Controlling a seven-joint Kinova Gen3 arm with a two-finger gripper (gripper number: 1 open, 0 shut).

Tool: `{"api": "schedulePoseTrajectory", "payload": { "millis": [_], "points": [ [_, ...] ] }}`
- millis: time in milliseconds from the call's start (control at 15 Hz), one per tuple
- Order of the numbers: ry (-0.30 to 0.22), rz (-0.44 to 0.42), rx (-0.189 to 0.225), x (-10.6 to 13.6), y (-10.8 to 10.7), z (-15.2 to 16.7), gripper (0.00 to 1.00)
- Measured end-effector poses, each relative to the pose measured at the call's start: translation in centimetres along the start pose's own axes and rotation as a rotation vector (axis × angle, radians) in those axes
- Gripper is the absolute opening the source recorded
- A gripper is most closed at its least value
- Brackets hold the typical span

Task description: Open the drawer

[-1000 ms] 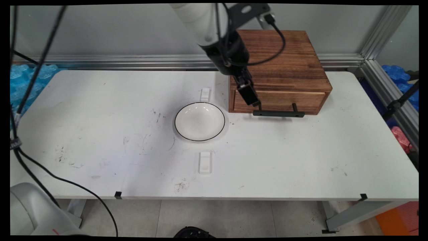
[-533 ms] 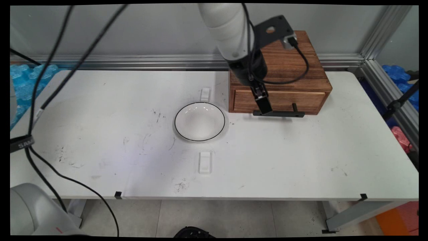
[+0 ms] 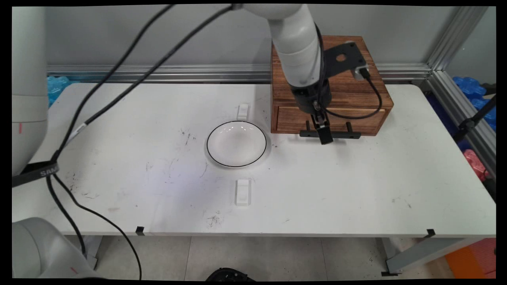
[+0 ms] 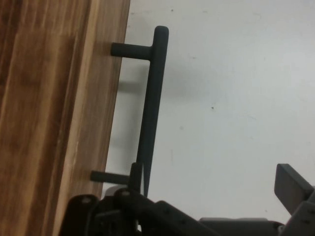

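A wooden box with one drawer stands at the back of the white table; the drawer looks pushed in. A black bar handle sticks out from the drawer front. My gripper hangs low over the left part of that handle, pointing down. In the hand view the handle runs up the picture beside the wooden front. My gripper is open, with one finger right beside the bar's lower end and the other finger far off over bare table. It holds nothing.
A white bowl with a thin black rim sits just left of the box. Two small white blocks lie on the table, one behind the bowl and one in front. Black cables hang across the left side.
The arm has swung right and come down, bringing the gripper from the drawer's left end to the handle.
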Motion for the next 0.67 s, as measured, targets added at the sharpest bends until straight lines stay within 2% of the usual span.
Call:
{"api": "schedulePoseTrajectory", "payload": {
  "millis": [333,667],
  "points": [
    [-0.031,0.021,-0.006,1.3,-0.4,3.4,1.0],
    [-0.048,0.041,-0.007,1.9,-0.4,5.4,1.0]
  ]
}}
